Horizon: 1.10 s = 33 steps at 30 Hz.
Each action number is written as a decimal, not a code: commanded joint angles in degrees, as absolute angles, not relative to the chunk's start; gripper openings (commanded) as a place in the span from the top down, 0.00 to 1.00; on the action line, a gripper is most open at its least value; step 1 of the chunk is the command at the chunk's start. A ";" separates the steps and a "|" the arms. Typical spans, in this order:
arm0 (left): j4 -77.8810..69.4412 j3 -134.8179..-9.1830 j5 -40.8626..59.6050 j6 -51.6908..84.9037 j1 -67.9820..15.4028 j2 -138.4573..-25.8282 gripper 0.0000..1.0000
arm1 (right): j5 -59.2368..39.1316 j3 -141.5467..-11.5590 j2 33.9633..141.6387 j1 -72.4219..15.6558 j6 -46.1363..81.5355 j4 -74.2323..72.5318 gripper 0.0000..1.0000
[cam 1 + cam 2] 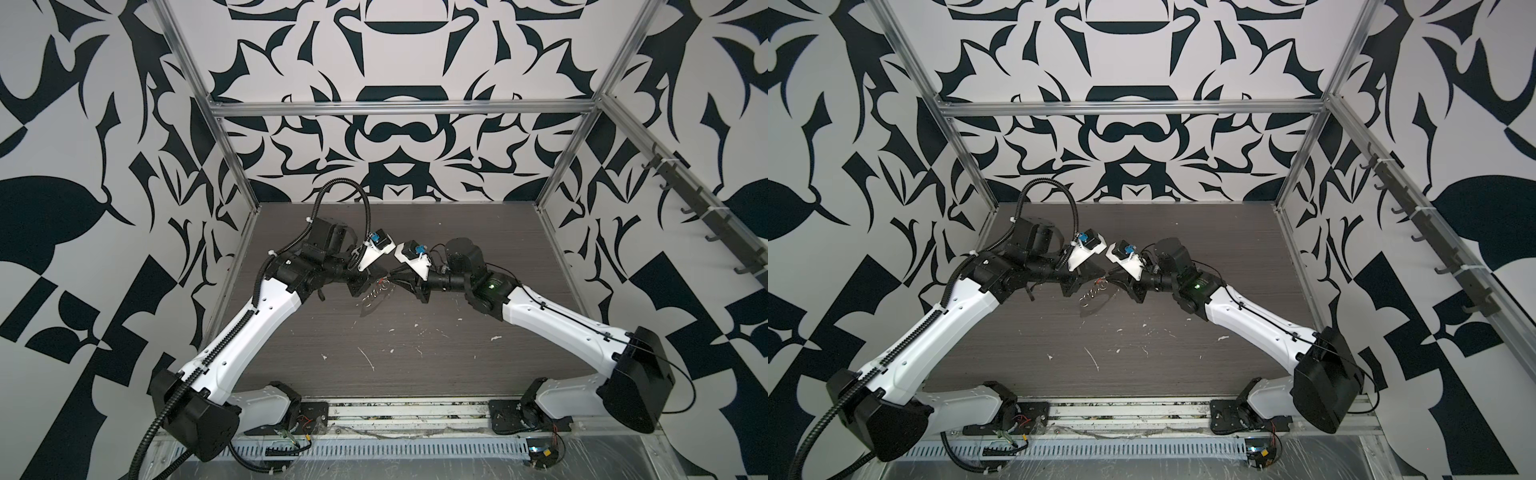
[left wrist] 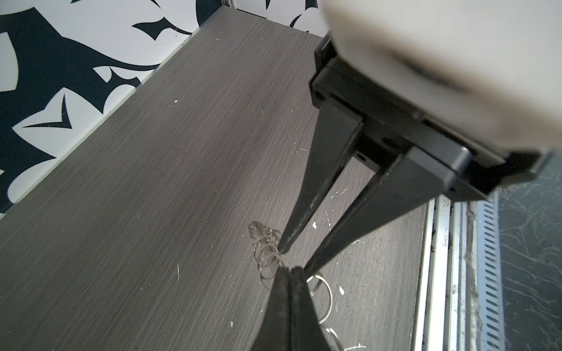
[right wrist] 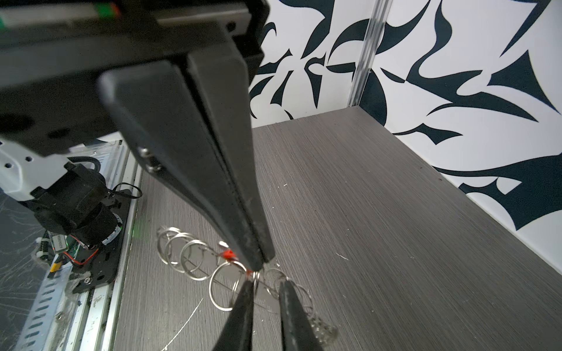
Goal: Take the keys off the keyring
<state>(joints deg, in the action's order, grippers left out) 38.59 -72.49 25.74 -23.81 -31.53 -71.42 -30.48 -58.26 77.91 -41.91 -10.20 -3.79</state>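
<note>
**Both jaws meeting at the keyring chain, mid-table**

My right fingertips (image 3: 243, 304), closest to the right wrist lens, are standing slightly parted, with rings of the keyring chain (image 3: 194, 258) passing between them. I cannot tell whether they are pressing on any ring. My left jaws are clenching tight on a ring of that chain, just beside the red tag (image 3: 228, 254). In a top view the chain is hanging above the table (image 1: 415, 353), casting a shadow. The keys (image 3: 322, 328), blurred, are dangling at the chain's end, past my right fingertips.
</note>
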 commanded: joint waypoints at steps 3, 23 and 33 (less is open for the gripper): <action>38.16 -71.72 26.99 -23.25 -31.73 -69.70 1.00 | -32.67 -60.95 78.20 -41.78 -9.43 -4.44 0.80; 38.19 -71.76 27.03 -22.68 -31.73 -69.26 1.00 | -34.23 -62.22 79.88 -41.92 -9.49 -4.57 0.94; 39.29 -72.30 20.33 -21.26 -30.29 -69.20 1.00 | -32.39 -57.21 76.08 -41.82 -9.15 -11.32 1.00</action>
<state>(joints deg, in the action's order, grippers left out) 38.61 -72.44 23.24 -22.35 -31.35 -70.28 -33.15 -58.67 79.75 -41.93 -9.56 -5.69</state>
